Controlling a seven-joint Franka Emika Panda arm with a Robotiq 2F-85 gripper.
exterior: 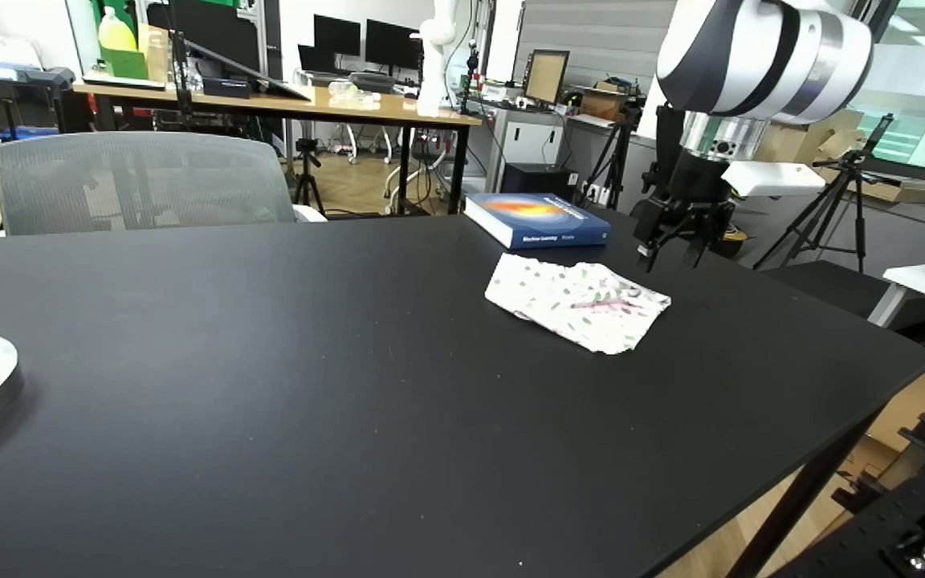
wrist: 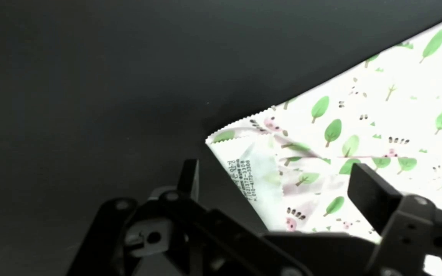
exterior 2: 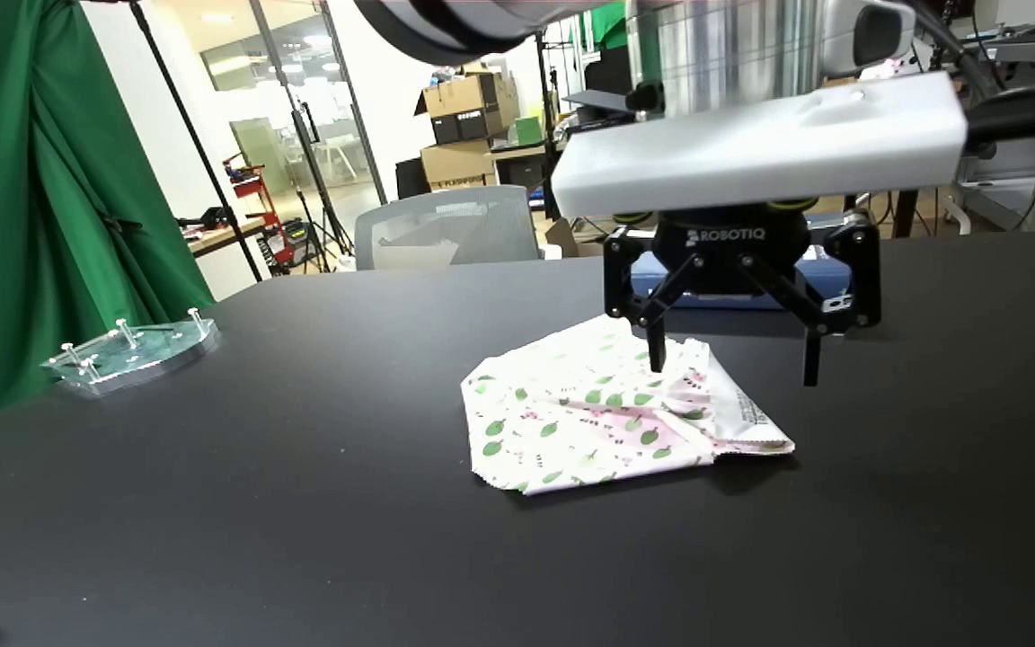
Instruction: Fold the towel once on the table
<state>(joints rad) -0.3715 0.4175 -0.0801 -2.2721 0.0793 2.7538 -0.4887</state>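
Apparently the approach before grasping is in hand: the Robotiq claw (exterior 2: 734, 376) hangs wide and empty, the tree-printed towel (exterior 2: 589, 418) lies partly beneath it on the black table (exterior 2: 302, 512), and the next move likely calls for descending to pinch an edge.

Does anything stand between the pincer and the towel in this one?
Nothing visible does: the open pincer hangs higher than the towel, near its folded-over corner. The blue book lies beyond the towel in both exterior views, not between the two.
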